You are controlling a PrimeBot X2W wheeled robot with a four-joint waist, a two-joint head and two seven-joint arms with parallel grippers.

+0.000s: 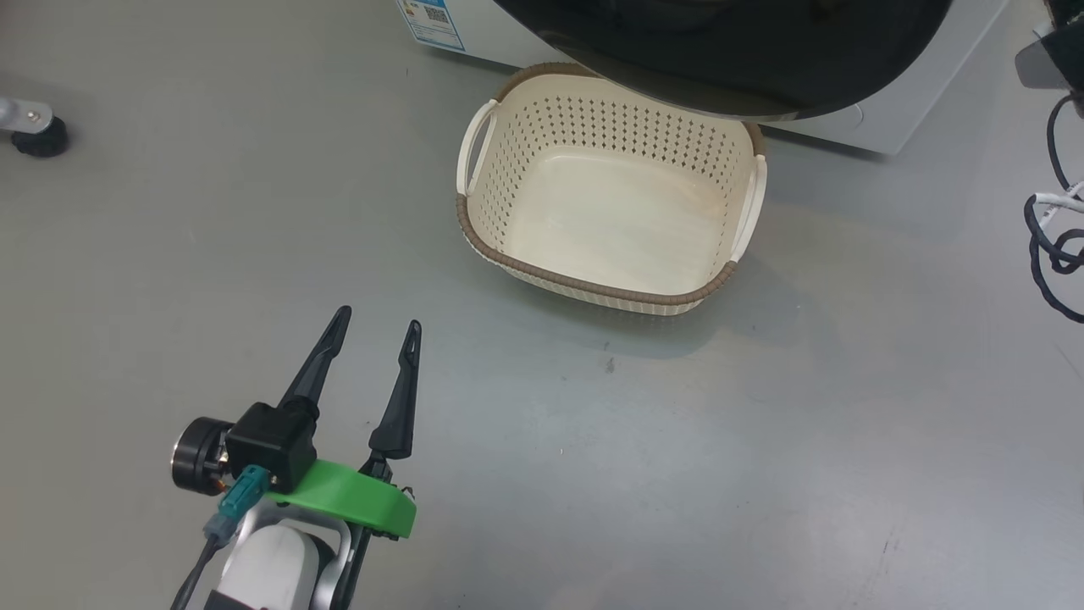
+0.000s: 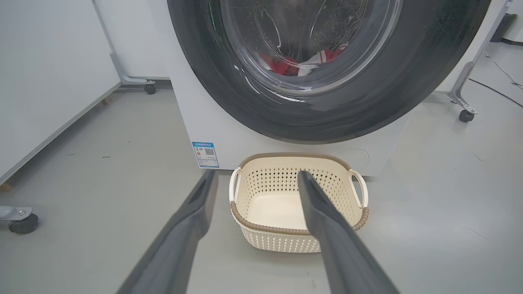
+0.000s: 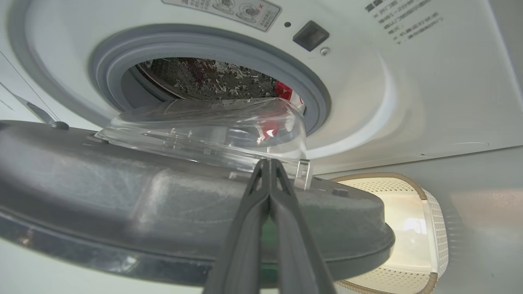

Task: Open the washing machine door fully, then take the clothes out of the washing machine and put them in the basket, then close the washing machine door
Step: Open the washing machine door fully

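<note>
Left tool (image 1: pixel 378 319) hovers spread wide before the basket (image 1: pixel 593 293); right tool (image 3: pixel 268 162), pinched together, points at the washing machine door (image 3: pixel 122 196).

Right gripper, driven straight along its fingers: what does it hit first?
The door: the right gripper, shut, points at its inner face beside the glass bowl. Tips look at or near it; depth unclear.

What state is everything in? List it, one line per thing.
washing machine door: partly open, not fully.
basket: upright on the floor, empty.
clothes: inside the washing machine.
left pincer: open, holding nothing.
right pincer: shut, tips against the door's inner side.
</note>
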